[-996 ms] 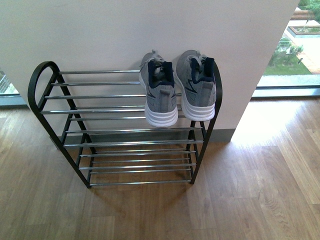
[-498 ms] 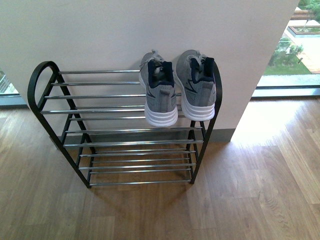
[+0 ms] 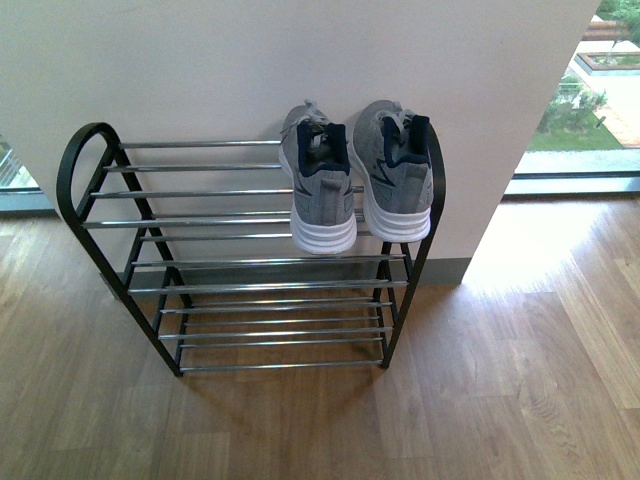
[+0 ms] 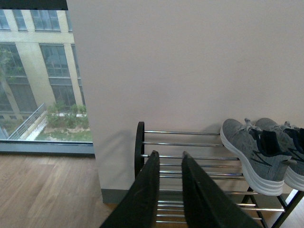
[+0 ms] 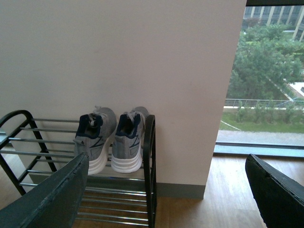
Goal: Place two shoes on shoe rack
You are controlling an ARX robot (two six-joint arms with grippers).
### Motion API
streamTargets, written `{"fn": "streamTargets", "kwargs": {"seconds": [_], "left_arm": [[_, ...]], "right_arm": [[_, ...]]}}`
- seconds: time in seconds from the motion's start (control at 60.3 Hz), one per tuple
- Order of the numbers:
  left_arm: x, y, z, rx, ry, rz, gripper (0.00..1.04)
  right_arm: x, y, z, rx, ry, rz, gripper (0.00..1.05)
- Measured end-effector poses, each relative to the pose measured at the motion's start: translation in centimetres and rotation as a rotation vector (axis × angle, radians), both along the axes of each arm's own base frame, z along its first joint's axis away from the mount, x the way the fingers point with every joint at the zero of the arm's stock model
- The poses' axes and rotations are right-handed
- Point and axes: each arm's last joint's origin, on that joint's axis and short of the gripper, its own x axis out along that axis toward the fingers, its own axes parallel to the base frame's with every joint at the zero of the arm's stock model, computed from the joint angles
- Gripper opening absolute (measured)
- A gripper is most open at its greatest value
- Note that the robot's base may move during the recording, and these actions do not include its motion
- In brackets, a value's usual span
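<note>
Both shoes [image 3: 360, 180] are seen resting on the top tier of the shoe rack [image 3: 240, 260], so the placing appears done. The left gripper [image 4: 168, 159] is nearly closed and empty, the right gripper [image 5: 166, 190] is wide open; only withdrawal seems needed.

We seem to be in a home entryway or apartment corridor: a shoe rack [image 3: 250, 250] holding grey sneakers [image 3: 360, 185] stands against a plain white wall [image 3: 300, 60] on a wood-plank floor [image 3: 500, 400]. Floor-level windows [image 5: 266, 76] (trees and neighbouring buildings beyond) flank the wall on both sides.
</note>
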Motion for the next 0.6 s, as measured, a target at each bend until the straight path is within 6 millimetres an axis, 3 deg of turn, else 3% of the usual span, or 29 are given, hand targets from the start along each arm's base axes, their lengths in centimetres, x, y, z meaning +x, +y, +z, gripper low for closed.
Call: {"fn": "streamTargets", "kwargs": {"seconds": [0.431,0.597], "left_arm": [[0.0,0.01,0.0,0.0,0.0,0.002,0.96],[0.0,0.0,0.0,0.003,0.0,0.0,0.95]], "right_arm": [[0.0,0.01,0.0,0.0,0.0,0.003,0.95],[0.0,0.0,0.0,0.0,0.0,0.0,0.95]]}}
